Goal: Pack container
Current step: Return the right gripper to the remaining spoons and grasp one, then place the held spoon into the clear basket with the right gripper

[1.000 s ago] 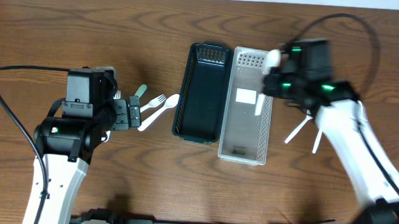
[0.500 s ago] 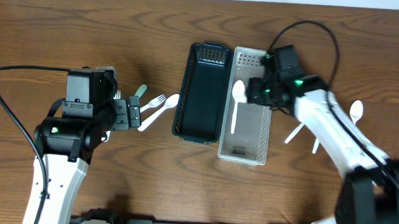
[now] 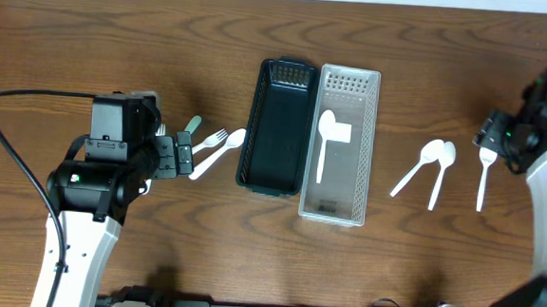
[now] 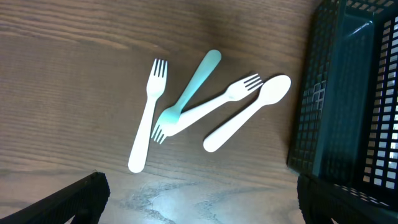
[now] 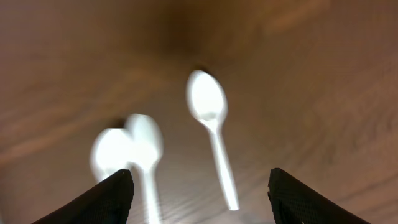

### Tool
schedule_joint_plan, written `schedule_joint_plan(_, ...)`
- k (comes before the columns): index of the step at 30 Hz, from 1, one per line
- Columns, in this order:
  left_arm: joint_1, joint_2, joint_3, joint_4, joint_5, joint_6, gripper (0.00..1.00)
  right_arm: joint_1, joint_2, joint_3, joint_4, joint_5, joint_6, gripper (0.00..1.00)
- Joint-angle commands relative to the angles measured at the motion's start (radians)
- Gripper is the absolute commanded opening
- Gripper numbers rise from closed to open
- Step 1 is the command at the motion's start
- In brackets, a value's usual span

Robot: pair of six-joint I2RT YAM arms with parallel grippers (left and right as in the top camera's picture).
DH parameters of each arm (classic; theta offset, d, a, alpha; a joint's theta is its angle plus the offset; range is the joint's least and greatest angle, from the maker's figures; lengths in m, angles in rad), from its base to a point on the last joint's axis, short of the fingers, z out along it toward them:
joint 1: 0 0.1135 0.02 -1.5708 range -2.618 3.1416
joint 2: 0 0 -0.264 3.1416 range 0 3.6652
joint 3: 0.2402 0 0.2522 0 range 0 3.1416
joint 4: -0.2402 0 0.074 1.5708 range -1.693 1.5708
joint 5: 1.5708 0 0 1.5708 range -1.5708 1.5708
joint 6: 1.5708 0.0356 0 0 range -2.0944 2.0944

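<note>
From above, one white spoon (image 3: pixel 324 140) lies lengthwise in the pale slotted container (image 3: pixel 359 192), which sits touching the black container (image 3: pixel 280 125) on its left. The left wrist view picks out the pile better: a white fork (image 4: pixel 147 119), a teal fork (image 4: pixel 190 92) crossing a second white fork (image 4: pixel 214 104), and a small spoon (image 4: pixel 247 116) just beside the black mesh wall. The left gripper (image 4: pixel 198 198) hangs over them, fingers spread wide, holding nothing. The right wrist view is blurred. The right gripper (image 5: pixel 200 196) is also spread, above a pair of overlapping spoons (image 5: pixel 127 149) and a lone spoon (image 5: pixel 211 121). Bare table (image 3: pixel 400 104) separates these from the containers, and the right arm sits at the frame's edge.
</note>
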Motion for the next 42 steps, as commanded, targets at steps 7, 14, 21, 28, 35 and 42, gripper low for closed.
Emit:
schedule_joint_plan(7,0.006,0.003,0.018,-0.003,-0.012,0.017,0.98,-0.123,0.275,-0.03,0.031,-0.1,-0.084,0.74)
schedule_joint_plan(14,0.006,0.003,0.018,-0.003,-0.012,0.017,0.98,-0.122,0.378,-0.03,0.087,-0.1,-0.101,0.7)
schedule_joint_plan(21,0.006,0.003,0.018,-0.003,-0.012,0.017,0.98,-0.122,0.407,-0.03,0.146,-0.101,-0.1,0.51)
schedule_joint_plan(28,0.006,0.003,0.018,-0.003,-0.012,0.017,0.98,-0.121,0.415,-0.03,0.151,-0.101,-0.1,0.3)
schedule_joint_plan(35,0.006,0.003,0.018,-0.003,-0.012,0.017,0.98,-0.122,0.41,-0.029,0.129,-0.131,-0.096,0.04)
schedule_joint_plan(42,0.006,0.003,0.018,-0.003,-0.012,0.017,0.98,-0.11,0.277,0.084,0.0,-0.357,-0.045,0.01)
